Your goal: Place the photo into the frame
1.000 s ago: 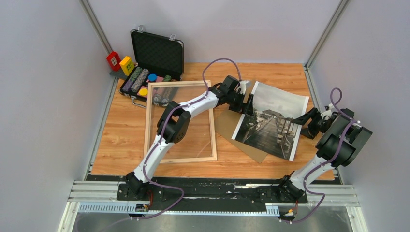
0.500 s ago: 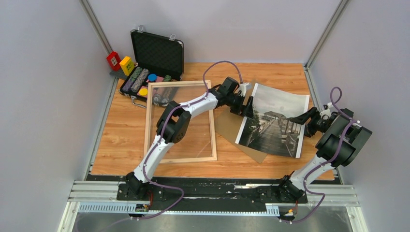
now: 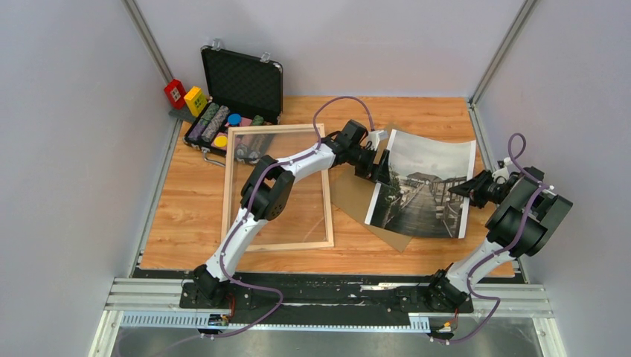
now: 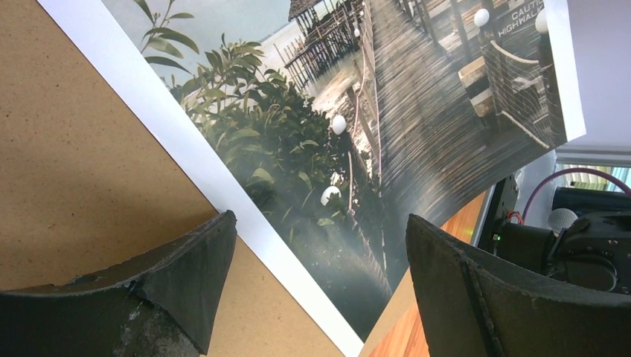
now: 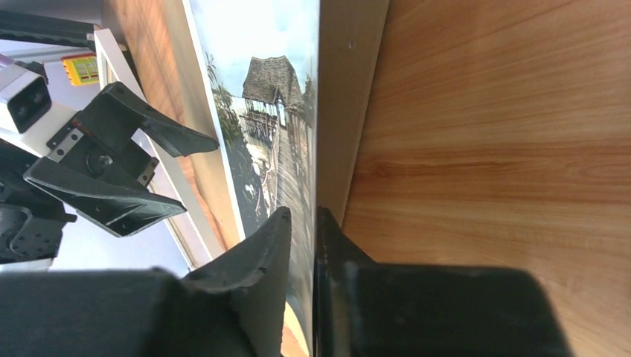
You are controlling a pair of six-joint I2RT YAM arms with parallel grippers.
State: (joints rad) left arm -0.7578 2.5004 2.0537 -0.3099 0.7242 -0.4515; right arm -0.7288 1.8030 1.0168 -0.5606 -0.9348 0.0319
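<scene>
Right gripper (image 5: 301, 216) is pinching right edge of photo (image 3: 424, 186), jaws clamped on it; left gripper (image 4: 320, 222) is hovering agape over opposite border (gripping nothing). Likely best: closing left before carrying sheet level toward frame (image 3: 283, 244).

One legible marking: a sign (image 4: 523, 21) pictured within the photo (image 4: 417, 111) reads "CAUTI" above "HIGHWAL", both words incomplete. No other text is readable.
</scene>
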